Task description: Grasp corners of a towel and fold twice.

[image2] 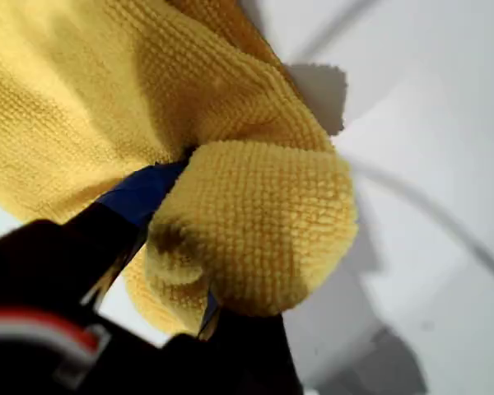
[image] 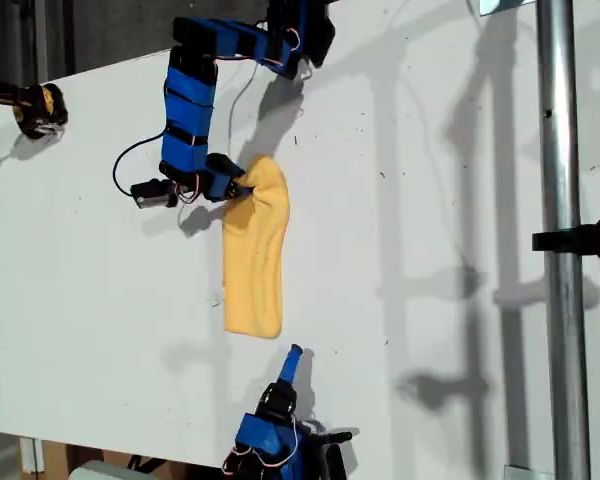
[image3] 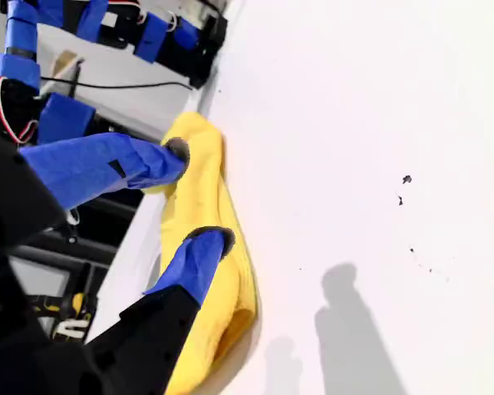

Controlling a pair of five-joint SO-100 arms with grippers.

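**Now: towel folded into a strip, one end pinched**

Now the towel (image: 254, 255) lies on the white table (image: 430, 200) as a long, narrow folded band, roughly midway across the surface, running from near the middle toward the table edge at the bottom of the exterior view. Its end nearer the top of that view is bunched and lifted a little off the surface.

My first gripper (image: 238, 186) is clamped on that bunched end: the first wrist view shows a rounded fold of yellow cloth (image2: 247, 222) squeezed between the blue-taped jaws, with more of the cloth spreading away behind it. Which of the corners is inside the pinch I cannot tell, since the fabric hides its own hem there.

My second gripper (image: 292, 362) hangs just beyond the opposite end of the band, close to the table edge at the bottom of the exterior view. Its blue fingers (image3: 193, 263) stand apart, and in the second wrist view the towel (image3: 202, 247) runs away behind them; I cannot tell whether a fingertip touches it.

A small white tag (image: 220, 296) shows beside one long side of the band.
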